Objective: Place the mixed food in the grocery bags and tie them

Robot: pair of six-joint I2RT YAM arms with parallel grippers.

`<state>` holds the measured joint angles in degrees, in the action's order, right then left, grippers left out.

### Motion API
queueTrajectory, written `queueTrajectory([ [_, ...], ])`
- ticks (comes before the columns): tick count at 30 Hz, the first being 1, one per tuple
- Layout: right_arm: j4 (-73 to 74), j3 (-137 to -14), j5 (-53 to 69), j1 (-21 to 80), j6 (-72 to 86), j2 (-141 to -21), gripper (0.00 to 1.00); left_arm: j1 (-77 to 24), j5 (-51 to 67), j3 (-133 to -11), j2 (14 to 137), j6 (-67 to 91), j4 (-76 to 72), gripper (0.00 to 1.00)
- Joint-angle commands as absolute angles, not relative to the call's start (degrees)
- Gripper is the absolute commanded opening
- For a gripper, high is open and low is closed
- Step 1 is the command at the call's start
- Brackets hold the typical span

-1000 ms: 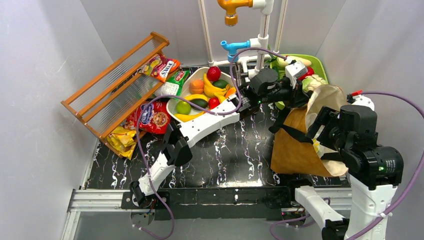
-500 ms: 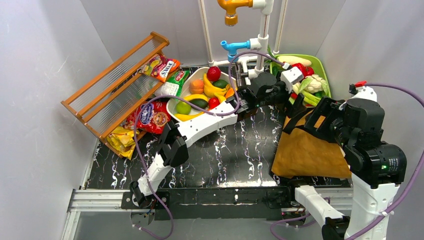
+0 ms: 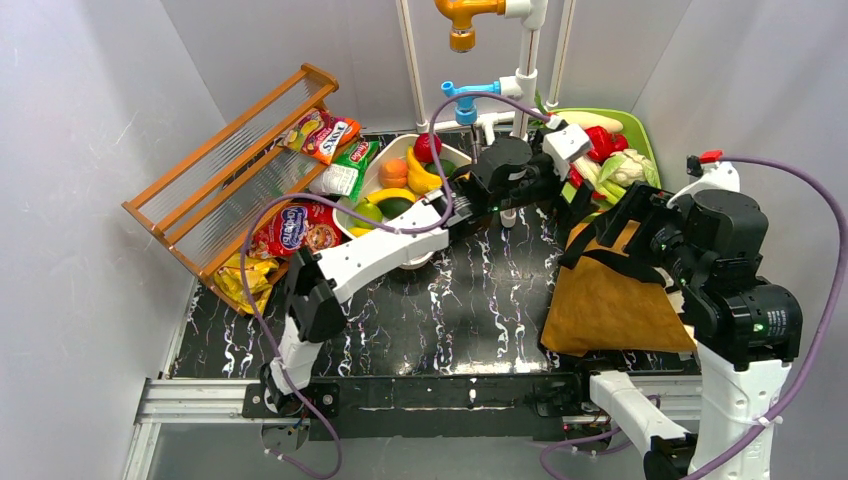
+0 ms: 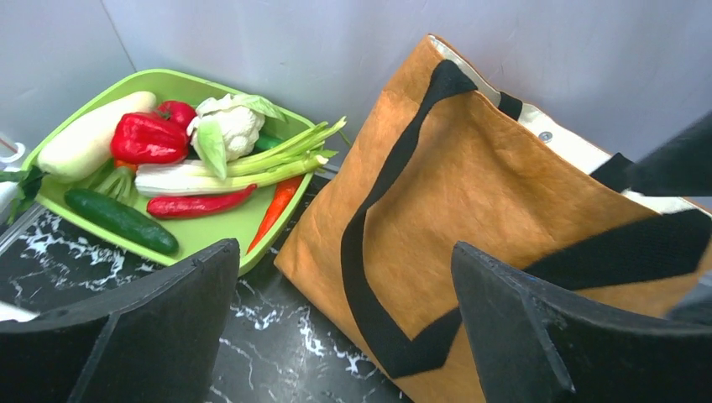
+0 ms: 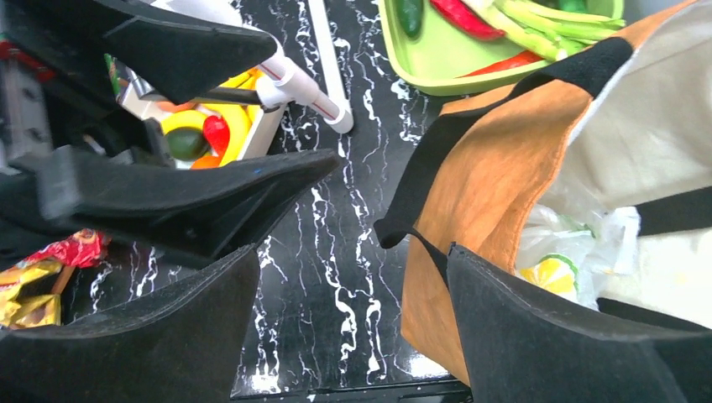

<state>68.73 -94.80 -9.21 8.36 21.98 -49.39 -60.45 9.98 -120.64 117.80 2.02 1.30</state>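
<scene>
From above, the left gripper (image 3: 578,180) hangs with its fingers spread and nothing between them, just beside the upper edge of the tan cloth tote (image 3: 605,305). The right gripper (image 3: 612,222) sits over that same edge, also spread. The toy fruit (image 3: 422,180) lies in a white bowl (image 3: 352,208) well to the left of the left fingers, with the snack packets (image 3: 295,228) further off by the wooden rack (image 3: 225,170). In the left wrist view, the left gripper (image 4: 342,256) stands wide open and holds nothing. The tote (image 4: 470,185) leans straight ahead, nearer the right-hand finger, and the green tray (image 4: 214,227) of vegetables lies beyond the other finger. In the right wrist view, the right gripper (image 5: 353,252) is open too, gripping nothing. The tote (image 5: 495,159) gapes just ahead of one finger, and the lemon-printed clear plastic bag (image 5: 558,252) is tucked inside it. Black marbled tabletop (image 5: 336,319) shows between the fingers.
</scene>
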Motion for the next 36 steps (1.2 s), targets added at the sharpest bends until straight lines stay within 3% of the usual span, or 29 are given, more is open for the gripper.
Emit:
queueTrajectory([
  [1, 62.00, -92.54, -3.93, 8.26, 20.48, -48.66, 0.89, -60.29, 7.59, -114.84, 107.83, 0.22, 0.40, 0.98],
  [21, 55.32, -83.08, 4.68, 8.26, 27.28, -48.03, 0.92, -59.69, -20.93, -84.29, 75.73, -1.70, 23.95, 0.98],
  [30, 54.82, -78.58, 5.66, 8.26, 34.10, -50.21, 0.92, -58.18, -28.69, -75.77, 66.18, 17.67, 40.50, 0.98],
  [36, 52.63, -76.97, 9.16, 8.26, 34.80, -52.30, 0.93, -52.01, -23.34, -77.35, 66.04, 28.69, 54.29, 0.98],
])
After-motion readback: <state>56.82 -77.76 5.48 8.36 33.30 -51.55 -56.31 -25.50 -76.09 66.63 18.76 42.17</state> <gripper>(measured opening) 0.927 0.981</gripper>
